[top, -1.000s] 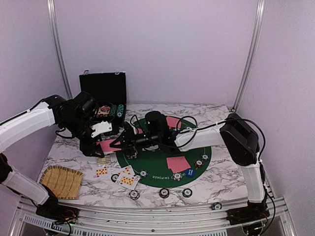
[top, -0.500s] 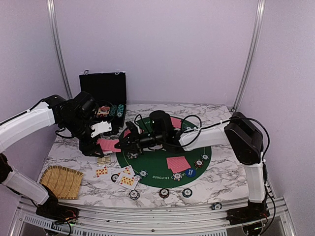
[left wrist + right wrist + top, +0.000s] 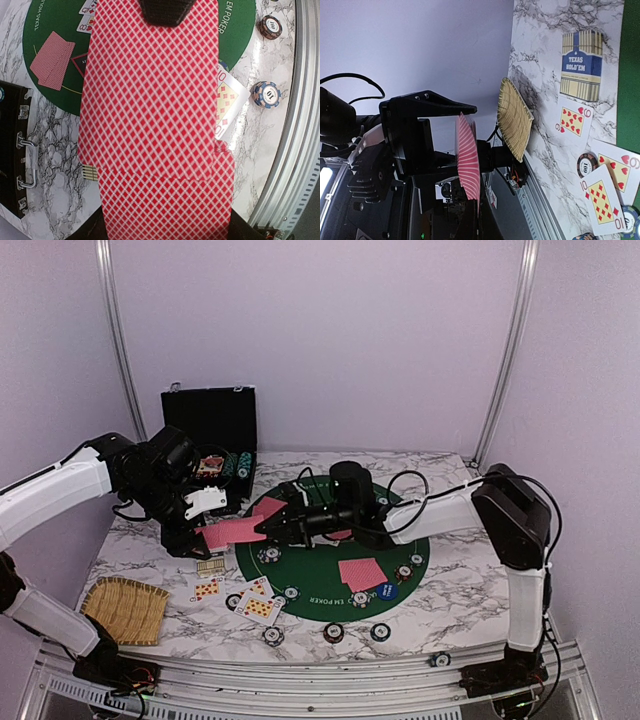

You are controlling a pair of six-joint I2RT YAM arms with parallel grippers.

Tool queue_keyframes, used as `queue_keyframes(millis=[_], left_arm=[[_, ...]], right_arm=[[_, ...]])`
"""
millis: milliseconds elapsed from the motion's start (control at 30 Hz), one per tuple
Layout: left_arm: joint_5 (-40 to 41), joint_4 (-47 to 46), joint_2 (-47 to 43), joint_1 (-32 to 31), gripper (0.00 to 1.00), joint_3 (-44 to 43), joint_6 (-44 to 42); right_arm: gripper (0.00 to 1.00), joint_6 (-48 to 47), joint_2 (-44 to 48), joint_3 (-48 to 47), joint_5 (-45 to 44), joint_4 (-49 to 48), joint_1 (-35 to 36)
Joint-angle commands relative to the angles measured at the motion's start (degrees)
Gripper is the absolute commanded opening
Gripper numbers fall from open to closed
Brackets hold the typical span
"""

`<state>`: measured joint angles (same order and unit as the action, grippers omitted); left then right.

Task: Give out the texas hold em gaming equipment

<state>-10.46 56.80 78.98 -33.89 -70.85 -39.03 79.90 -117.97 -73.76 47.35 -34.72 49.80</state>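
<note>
From above, the dealing looks roughly midway. The left gripper [image 3: 203,532] is clamped on the deck of red-backed cards [image 3: 228,534], held above the marble table [image 3: 450,600] just left of the green poker felt [image 3: 315,572]. The right gripper [image 3: 264,526] is closed on the top card [image 3: 268,507], which sticks out from the deck toward the felt.

Already laid out are:
- a face-down pair [image 3: 362,573] on the felt's right half
- another red pair [image 3: 352,488] at its far side (partly hidden by the right arm)
- face-up cards [image 3: 258,606] on the marble at the felt's near left
- a blue button [image 3: 385,591]
- poker chips [image 3: 333,632] spaced along the felt's near rim

More chips sit in the open black case [image 3: 212,425], so the chip sharing is probably unfinished too.

In the left wrist view, the top card [image 3: 150,100] lies shifted off the deck [image 3: 167,210]. A dark fingertip [image 3: 165,11] of the right gripper pinches its far edge. Beneath them a ten of diamonds [image 3: 227,107] peeks out, with two striped chips [image 3: 267,94] on the marble beside it. The face-down pair [image 3: 51,60] rests on the felt.

In the right wrist view, the deck [image 3: 468,165] shows edge-on, gripped from the far side by the left arm's black fingers. The right gripper's own fingers are hard to make out here. Past it lie the Texas Hold'em card box [image 3: 580,65], the woven straw mat [image 3: 515,117], the face-up cards and several chips [image 3: 586,164].

What is left, I judge: carry this card to a seat, then deal the rest.
</note>
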Motion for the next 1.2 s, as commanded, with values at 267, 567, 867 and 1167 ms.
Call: queue_keyframes(millis=[267,567,867,1167], left_arm=[[0.18,-0.81,-0.16,0.38,0.00,1.75,-1.08],[-0.54,-3.51,1.39,2.39,0.00,4.13,-2.17],[1.49,-7.06,4.48,9.36,0.00,8.74,-6.37],[2.69,-11.79,6.14,16.33,0.00,12.43,-10.14]], right_arm=[[0.00,-8.49,9.48,6.93,0.55,7.82,-11.23],[0.00,-27.64,9.16,4.67,-4.60,30.90,-22.62],[0.00,-32.98,2.48,4.20,-7.31,34.54,-25.46],[0.11,-38.91,0.88,3.25,-13.81,42.35,-25.46]])
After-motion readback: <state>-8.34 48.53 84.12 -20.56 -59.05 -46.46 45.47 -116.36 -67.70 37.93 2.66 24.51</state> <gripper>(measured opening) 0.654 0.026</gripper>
